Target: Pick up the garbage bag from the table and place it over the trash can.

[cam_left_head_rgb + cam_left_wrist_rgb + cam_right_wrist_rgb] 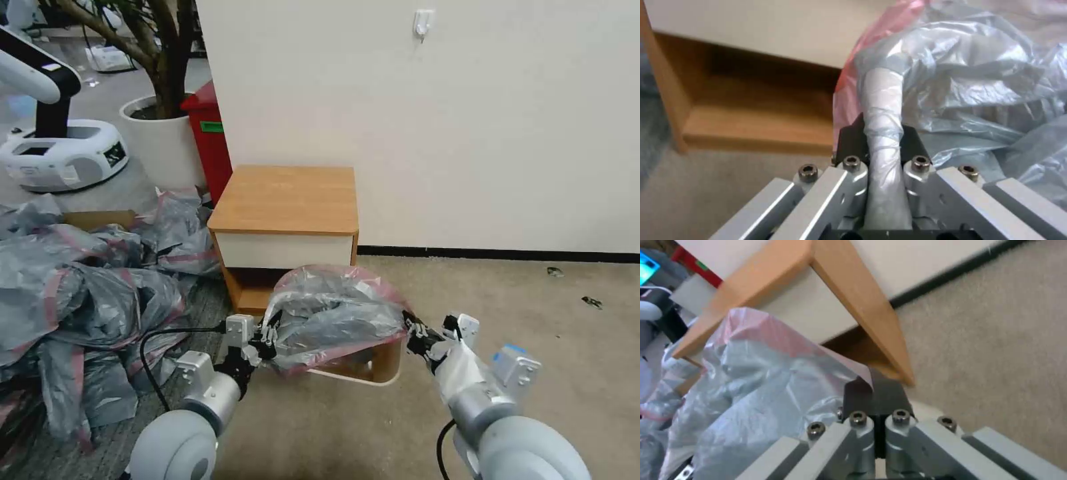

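Draping step in hand, judging by the layout: stretching the garbage bag point(337, 319) over the trash can point(373, 368), just in front of the table point(287, 198), with the can's cream rim peeking out beneath. Gripping the bag's rim on the can's left side with the left gripper point(268, 337), jaws clamped on a twisted strand of plastic; pinching the pink edge on the can's right side with the right gripper point(415, 328), jaws closed. Needing next, probably, an even downward pull around the rim. Finding no legible writing or brand.

Grey, pink-banded garbage bag point(333, 313)
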{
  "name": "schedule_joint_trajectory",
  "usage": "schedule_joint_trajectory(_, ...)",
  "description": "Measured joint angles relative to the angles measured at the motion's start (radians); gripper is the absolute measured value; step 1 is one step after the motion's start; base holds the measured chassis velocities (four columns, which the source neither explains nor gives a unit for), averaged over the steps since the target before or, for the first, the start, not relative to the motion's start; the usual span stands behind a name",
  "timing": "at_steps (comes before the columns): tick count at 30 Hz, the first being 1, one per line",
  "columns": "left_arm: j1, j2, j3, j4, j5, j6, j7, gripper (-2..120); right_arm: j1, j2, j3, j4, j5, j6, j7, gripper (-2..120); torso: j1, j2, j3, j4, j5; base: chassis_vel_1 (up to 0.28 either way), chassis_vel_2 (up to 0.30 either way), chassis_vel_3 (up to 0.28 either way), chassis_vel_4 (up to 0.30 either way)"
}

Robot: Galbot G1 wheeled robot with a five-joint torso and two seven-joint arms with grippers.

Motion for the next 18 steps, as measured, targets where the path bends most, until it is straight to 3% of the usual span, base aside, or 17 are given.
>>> schedule_joint_trajectory(18, -0.086, -0.002, -0.007, 0.082, -0.128, 0.042, -0.060, 5, -0.036, -0.012, 0.008, 0.000, 0.038, 0.000, 0.014, 0, 0.000, 0.000, 0.000, 0.0000, 0.0000, 0.000, 0.000, 0.000, 0.000)
